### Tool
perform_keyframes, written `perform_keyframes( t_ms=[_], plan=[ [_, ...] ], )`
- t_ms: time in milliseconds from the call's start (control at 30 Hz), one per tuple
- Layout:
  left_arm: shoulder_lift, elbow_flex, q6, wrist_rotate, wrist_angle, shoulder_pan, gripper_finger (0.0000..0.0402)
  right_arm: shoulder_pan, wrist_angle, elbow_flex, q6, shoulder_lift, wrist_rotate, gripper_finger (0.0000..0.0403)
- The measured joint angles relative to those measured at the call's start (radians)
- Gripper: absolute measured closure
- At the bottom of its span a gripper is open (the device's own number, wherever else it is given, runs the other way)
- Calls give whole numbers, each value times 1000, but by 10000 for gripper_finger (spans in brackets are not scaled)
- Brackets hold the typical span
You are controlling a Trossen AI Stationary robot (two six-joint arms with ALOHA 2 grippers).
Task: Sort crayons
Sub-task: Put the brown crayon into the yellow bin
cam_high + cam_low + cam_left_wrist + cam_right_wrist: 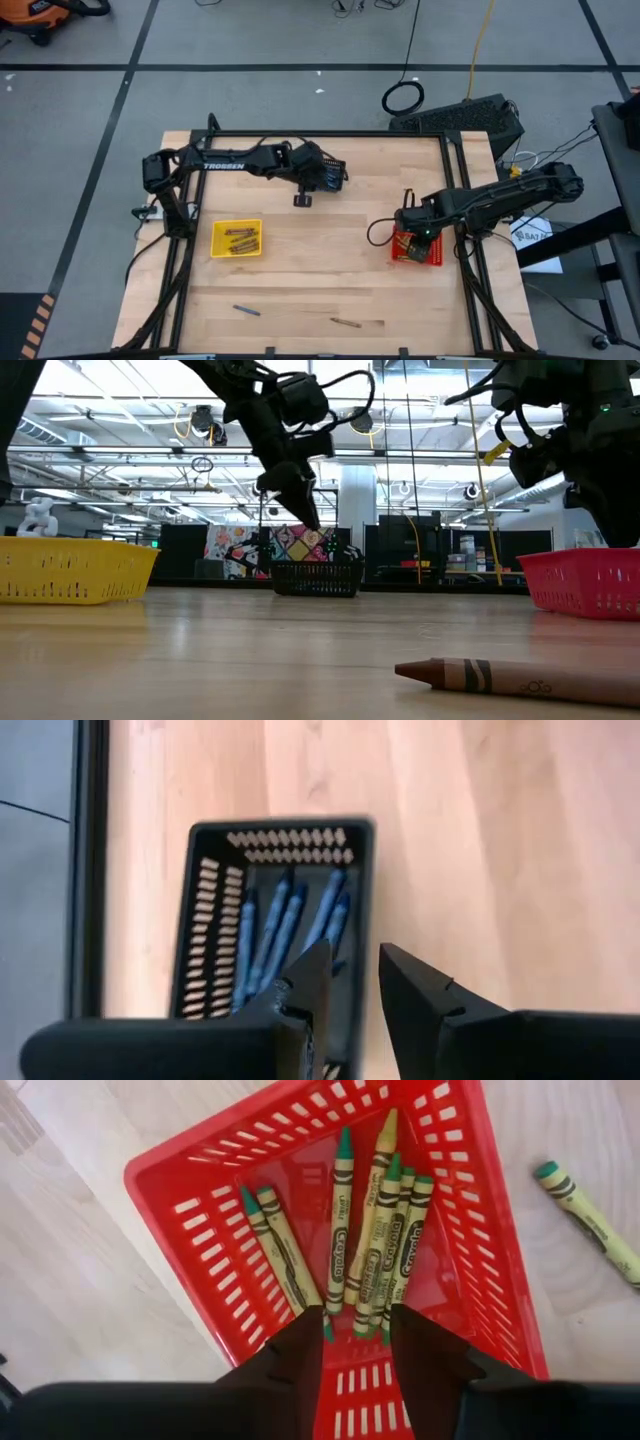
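My left gripper (pixel 303 199) hangs open and empty above the table, just near of the black basket (pixel 332 170). That basket holds several blue crayons (pixel 290 925). My right gripper (pixel 355 1342) is open and empty, pointing down over the red basket (pixel 428 254), which holds several olive-green crayons (pixel 375 1230). One more olive-green crayon (pixel 590 1223) lies on the table beside the red basket. The yellow basket (pixel 218 250) holds several tan-brown crayons (pixel 240 240). A blue crayon (pixel 247 310) and a brown crayon (pixel 346 322) lie loose near the front edge.
The brown crayon (pixel 520 675) lies close to the low camera. The arms' black frame rails (pixel 180 260) run along the table's left, right and far sides. Bare wood lies between the three baskets in the table's middle (pixel 320 260).
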Motion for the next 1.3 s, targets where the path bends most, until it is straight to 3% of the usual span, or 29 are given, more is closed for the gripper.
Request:
perform_keyframes(
  t_ms=[633, 800, 967, 1067, 1300],
  plan=[
    [0, 0, -266, 19, 35, -291, 317, 0, -2, 0, 84, 0, 4, 295],
    [0, 0, -363, 29, 136, -379, 317, 0, -2, 0, 82, 0, 4, 295],
    [6, 0, -366, 70, 256, -483, 317, 0, -2, 0, 82, 0, 4, 295],
    [15, 0, -371, 60, 295, -537, 317, 0, 1, 0, 82, 0, 4, 295],
    [101, 1, -541, 12, 409, -605, 317, 0, 12, 0, 86, 1, 39, 295]
  ],
)
